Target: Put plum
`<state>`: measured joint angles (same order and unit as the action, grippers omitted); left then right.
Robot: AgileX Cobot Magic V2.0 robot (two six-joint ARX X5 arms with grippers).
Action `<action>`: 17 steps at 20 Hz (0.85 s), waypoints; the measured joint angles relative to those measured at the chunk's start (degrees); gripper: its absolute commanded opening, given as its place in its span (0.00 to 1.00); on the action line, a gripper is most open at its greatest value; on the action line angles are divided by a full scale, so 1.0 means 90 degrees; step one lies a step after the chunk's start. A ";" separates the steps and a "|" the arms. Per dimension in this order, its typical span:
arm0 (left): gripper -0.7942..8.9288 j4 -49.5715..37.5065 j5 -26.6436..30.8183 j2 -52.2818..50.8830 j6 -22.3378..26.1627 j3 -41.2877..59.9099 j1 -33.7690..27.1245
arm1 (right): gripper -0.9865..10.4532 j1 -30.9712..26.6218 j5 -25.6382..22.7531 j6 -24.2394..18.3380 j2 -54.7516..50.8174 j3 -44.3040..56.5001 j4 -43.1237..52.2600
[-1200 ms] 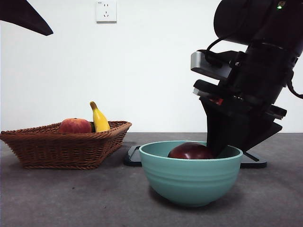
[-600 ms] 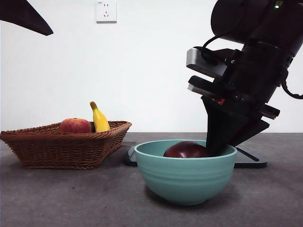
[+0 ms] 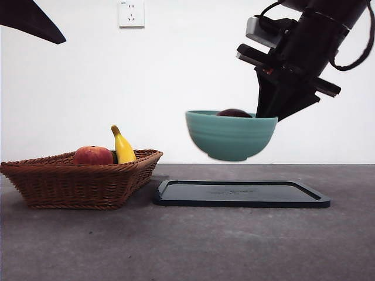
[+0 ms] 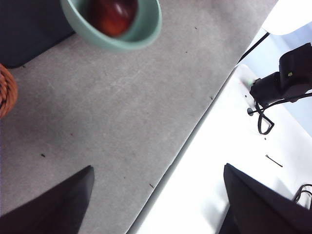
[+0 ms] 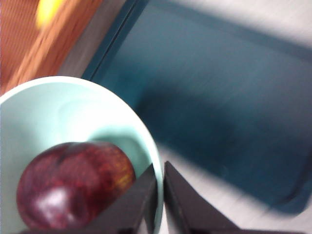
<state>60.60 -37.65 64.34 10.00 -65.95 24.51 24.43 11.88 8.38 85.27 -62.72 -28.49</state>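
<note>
Plum in teal bowl, right tool pinching rim, above dark tray; grey table, white wall.

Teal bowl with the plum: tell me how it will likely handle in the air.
The bowl is pinched at one rim spot by the right gripper, so it may tilt. The plum lies loose and round, likely to roll inside.
</note>
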 measured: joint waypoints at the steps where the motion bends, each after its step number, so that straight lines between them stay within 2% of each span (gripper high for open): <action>1: 0.52 0.0000 0.0000 0.0000 0.0000 0.0000 0.0000 | 0.10 -0.0155 -0.0002 -0.0017 0.0202 -0.0253 -0.0068; 7: 0.52 0.0002 0.0000 0.0000 0.0000 0.0000 0.0000 | 0.10 -0.0639 -0.0002 -0.0141 0.1683 -0.1469 -0.0228; 12: 0.52 0.0000 0.0000 0.0000 0.0000 0.0000 0.0000 | 0.10 -0.0644 -0.0005 -0.0236 0.2480 -0.1564 0.0073; 17: 0.52 0.0000 0.0000 0.0000 0.0000 0.0000 0.0000 | 0.10 -0.0641 0.0002 -0.0236 0.2540 -0.1574 0.0078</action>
<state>60.60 -37.65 64.34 10.00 -65.95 24.51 18.65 11.90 6.26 108.14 -76.88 -27.79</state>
